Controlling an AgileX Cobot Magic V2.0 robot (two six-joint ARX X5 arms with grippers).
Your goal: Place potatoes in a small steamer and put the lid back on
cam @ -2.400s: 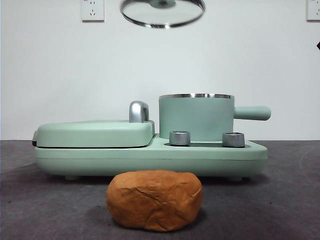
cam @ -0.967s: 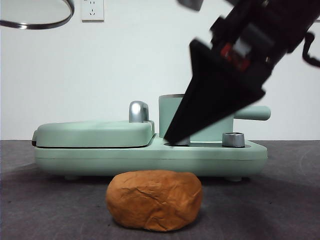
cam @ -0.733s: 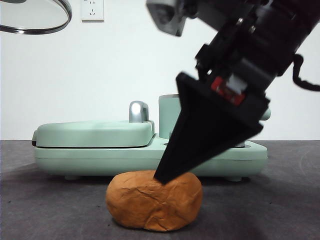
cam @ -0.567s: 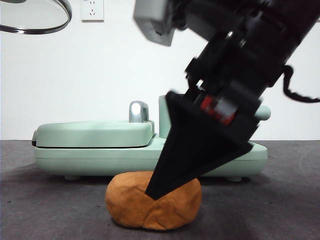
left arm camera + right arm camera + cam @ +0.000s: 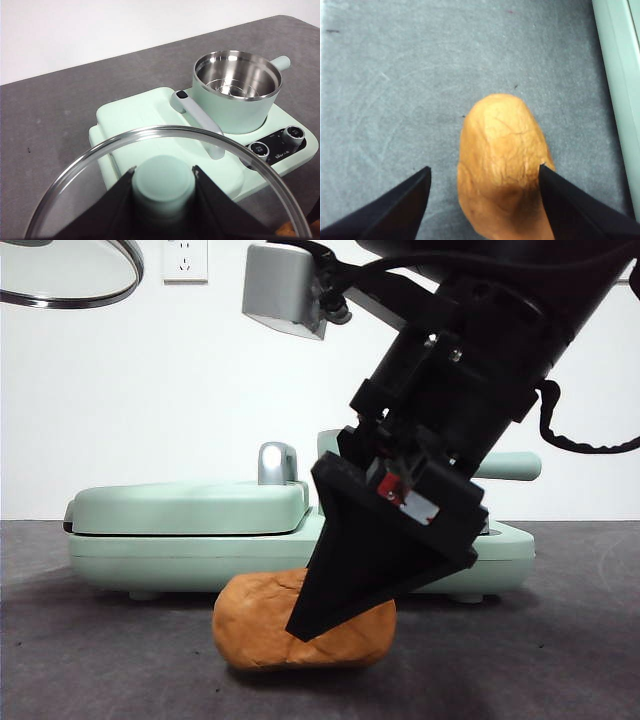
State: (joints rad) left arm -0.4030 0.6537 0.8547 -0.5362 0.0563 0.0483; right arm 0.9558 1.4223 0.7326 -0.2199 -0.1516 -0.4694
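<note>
Right gripper (image 5: 485,175): your jaws gape astride the potato (image 5: 500,150) — front view hides that gap.
Left gripper (image 5: 162,175): clamped on lid (image 5: 210,137) knob.

potato (image 5: 258,630) before steamer (image 5: 235,95), right end effector (image 5: 485,177) straddling potato

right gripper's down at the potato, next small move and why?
Probably close the right gripper on the potato: its open jaws already straddle it, one touching, one apart. The steamer stands open and the left gripper holds the lid clear.
</note>
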